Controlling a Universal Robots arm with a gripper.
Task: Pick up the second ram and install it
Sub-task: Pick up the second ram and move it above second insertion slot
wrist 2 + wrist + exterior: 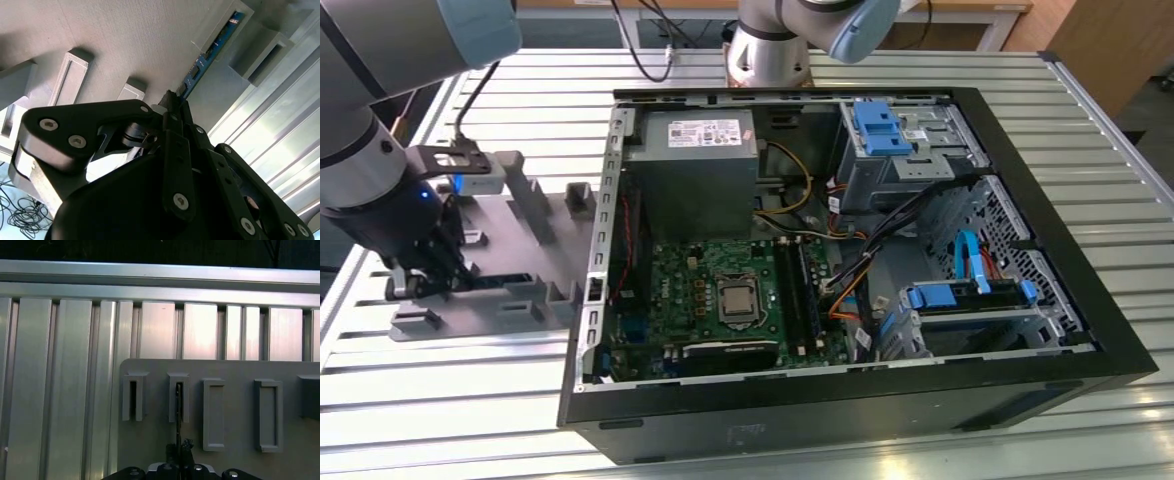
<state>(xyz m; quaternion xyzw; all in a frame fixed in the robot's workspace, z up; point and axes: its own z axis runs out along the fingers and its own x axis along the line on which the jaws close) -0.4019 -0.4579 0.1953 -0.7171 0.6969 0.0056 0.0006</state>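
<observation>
Down at the grey holder tray, on the exterior view's left, the tool is gripping the second ram. Its two fingers are sitting together on the thin blue-green strip, which is standing on edge in a slotted block of the tray, its far end running on into another block in the second wrist view. I am judging the strip to be light and stiff but fragile. It is asking for a hold across its flat faces, away from the contact edge, with no twisting or bending. Beyond the tray, the slatted metal surface is carrying an open black computer case. Inside it, the green motherboard is lying flat with its long black slot rails showing. Farther back, a white label is sitting on the grey power supply; its print is too small to read.
</observation>
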